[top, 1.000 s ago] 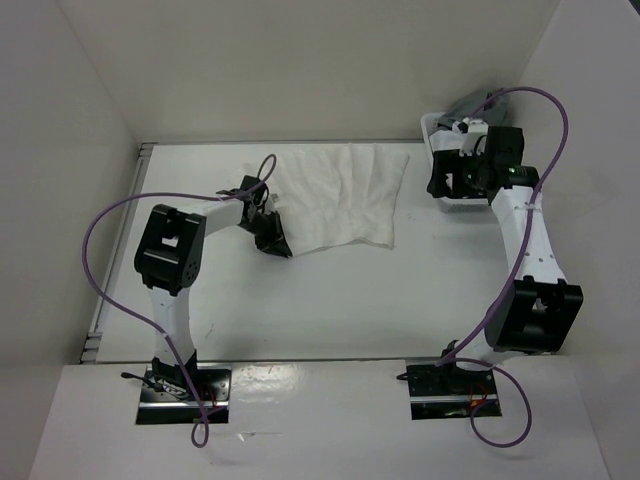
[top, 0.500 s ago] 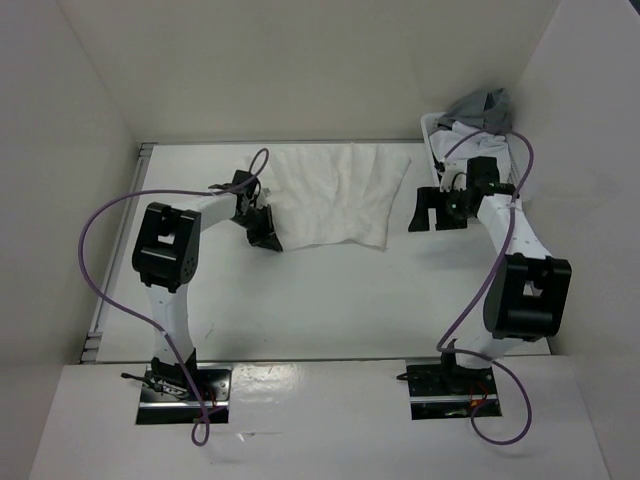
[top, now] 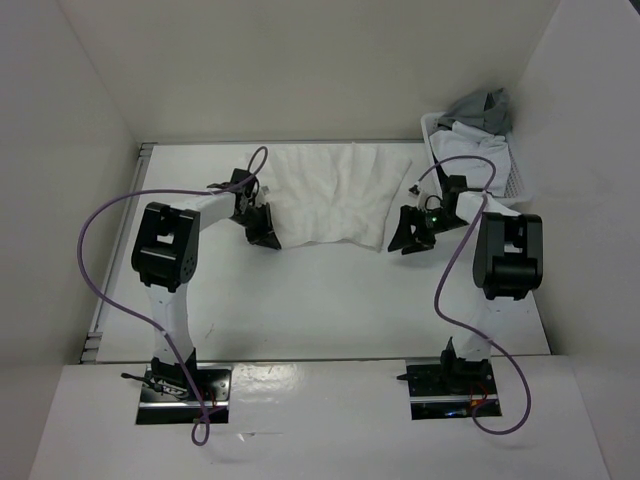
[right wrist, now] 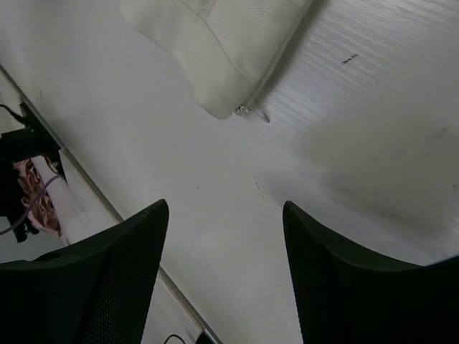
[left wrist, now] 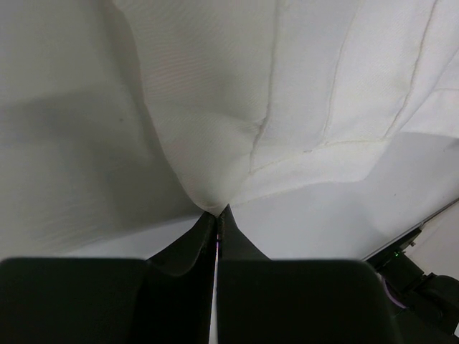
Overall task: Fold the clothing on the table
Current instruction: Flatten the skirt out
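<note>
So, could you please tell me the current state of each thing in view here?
pleated skirt: spread flat on the table, near-left corner pinched.
left gripper: shut on that skirt corner.
right gripper: open, empty, the skirt's near-right corner just ahead of it.
basket: upright, holding garments.
grey garment: crumpled on top of the basket.

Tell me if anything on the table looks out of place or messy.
Nothing is spilled or damaged. The skirt lies rumpled, its near left corner pinched into a peak by the left tool. At the far right, a grey garment is heaped untidily over the basket rim.
</note>
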Robot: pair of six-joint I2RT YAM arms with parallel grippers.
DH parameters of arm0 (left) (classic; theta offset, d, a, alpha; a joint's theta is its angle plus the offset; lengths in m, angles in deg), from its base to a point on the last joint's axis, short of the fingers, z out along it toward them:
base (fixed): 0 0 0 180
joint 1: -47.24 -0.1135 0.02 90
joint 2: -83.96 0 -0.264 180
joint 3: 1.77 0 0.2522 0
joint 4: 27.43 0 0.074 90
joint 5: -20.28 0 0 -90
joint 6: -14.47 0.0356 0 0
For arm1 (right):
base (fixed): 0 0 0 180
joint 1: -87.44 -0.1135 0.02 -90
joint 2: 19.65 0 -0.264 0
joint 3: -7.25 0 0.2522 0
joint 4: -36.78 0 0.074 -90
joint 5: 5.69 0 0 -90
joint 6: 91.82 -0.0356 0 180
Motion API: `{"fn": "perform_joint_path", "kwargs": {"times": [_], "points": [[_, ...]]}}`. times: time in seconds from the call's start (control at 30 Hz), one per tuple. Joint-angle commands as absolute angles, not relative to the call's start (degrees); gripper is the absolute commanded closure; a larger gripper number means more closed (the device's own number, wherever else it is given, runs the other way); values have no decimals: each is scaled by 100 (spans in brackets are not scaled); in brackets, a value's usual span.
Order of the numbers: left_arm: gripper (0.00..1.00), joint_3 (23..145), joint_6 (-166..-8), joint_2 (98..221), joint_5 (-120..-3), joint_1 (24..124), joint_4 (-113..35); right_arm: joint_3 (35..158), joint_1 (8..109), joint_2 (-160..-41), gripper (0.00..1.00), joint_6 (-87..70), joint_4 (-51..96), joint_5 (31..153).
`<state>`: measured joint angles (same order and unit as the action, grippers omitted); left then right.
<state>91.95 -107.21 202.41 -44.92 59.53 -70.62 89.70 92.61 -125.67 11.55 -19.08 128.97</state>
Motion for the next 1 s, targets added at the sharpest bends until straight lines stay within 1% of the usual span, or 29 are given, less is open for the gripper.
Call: {"fn": "perform_joint_path", "kwargs": {"times": [0.0,0.17,0.37,0.5,0.53,0.77,0.97], "points": [[100,9267,-10611,20428,-4537,6095,-7029,9300,9052,-12871,30,1321,-1960,13554],[100,9215,-10611,20428,-4537,6095,-7029,9413,8946,-13214,30,1374,-1908,13879],[100,9153,-10611,20375,-4537,6095,-7029,9546,8946,-13417,32,1208,-1443,13880],[100,9092,-10611,20375,-4537,6095,-7029,9493,8946,-13417,33,1005,-1091,13494],[100,9092,-10611,20323,-4537,6095,-7029,9493,8946,-13417,34,1005,-1029,13493],[100,9092,-10611,20323,-4537,6095,-7029,9493,8841,-13549,36,891,-748,13265],[100,9039,-10611,20323,-4485,6095,-6976,9607,8709,-13733,40,838,-747,13212]]}}
